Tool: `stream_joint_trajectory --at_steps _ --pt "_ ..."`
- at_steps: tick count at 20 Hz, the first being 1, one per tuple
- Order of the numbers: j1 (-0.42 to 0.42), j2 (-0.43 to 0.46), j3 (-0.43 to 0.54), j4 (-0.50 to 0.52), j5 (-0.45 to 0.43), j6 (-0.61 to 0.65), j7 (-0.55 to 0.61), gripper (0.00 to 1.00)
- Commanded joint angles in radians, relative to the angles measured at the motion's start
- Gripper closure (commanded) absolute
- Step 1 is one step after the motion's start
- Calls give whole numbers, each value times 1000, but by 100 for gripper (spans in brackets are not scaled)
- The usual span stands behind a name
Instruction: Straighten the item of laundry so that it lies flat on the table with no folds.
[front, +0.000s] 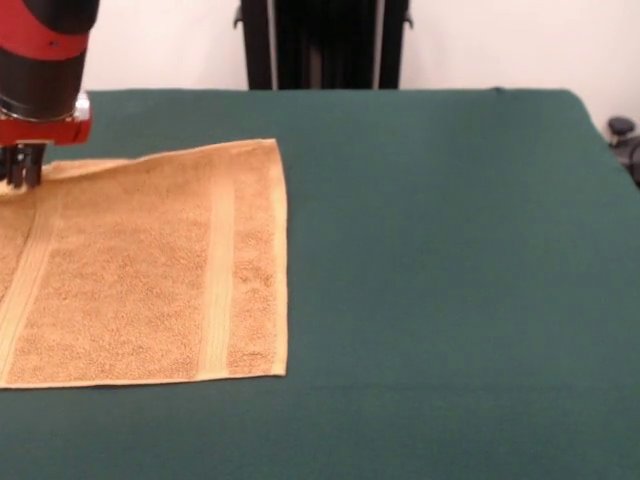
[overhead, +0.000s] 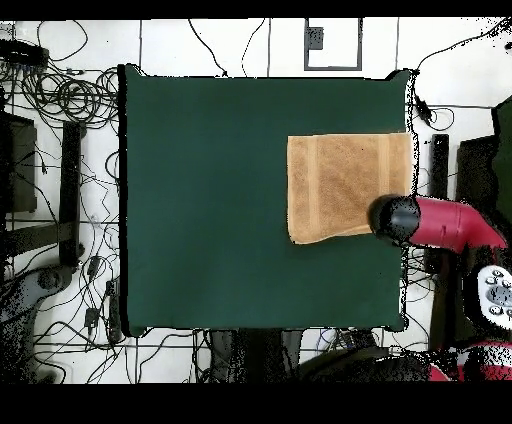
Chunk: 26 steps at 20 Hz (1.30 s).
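Note:
The orange-tan towel (front: 140, 270) lies spread on the left part of the dark green table (front: 440, 250), running off the picture's left edge. Two smoother bands cross it. Its far edge rises in a slight ridge by the gripper. My gripper (front: 22, 168) stands low over the towel's far left edge, under the red and black arm. In the overhead view the towel (overhead: 345, 185) lies at the table's (overhead: 220, 200) right edge. The gripper (overhead: 392, 218) is over its corner near the robot, and the towel's edge slants there.
The black pedestal (front: 325, 45) stands behind the table's far edge. A dark object (front: 622, 132) sits past the right edge. Cables (overhead: 70, 100) cover the floor around the table. The robot's base (overhead: 488, 290) is at the lower right.

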Motion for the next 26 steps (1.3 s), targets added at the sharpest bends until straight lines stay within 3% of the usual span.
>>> stream_joint_trajectory --at_steps 1,7,18,26 --pt "-71 -2 124 266 94 -338 323 100" --pt "-43 -23 71 307 154 -452 341 100" --pt "-6 -10 30 340 233 -540 327 100" --pt "85 -36 -101 389 317 -656 377 100"
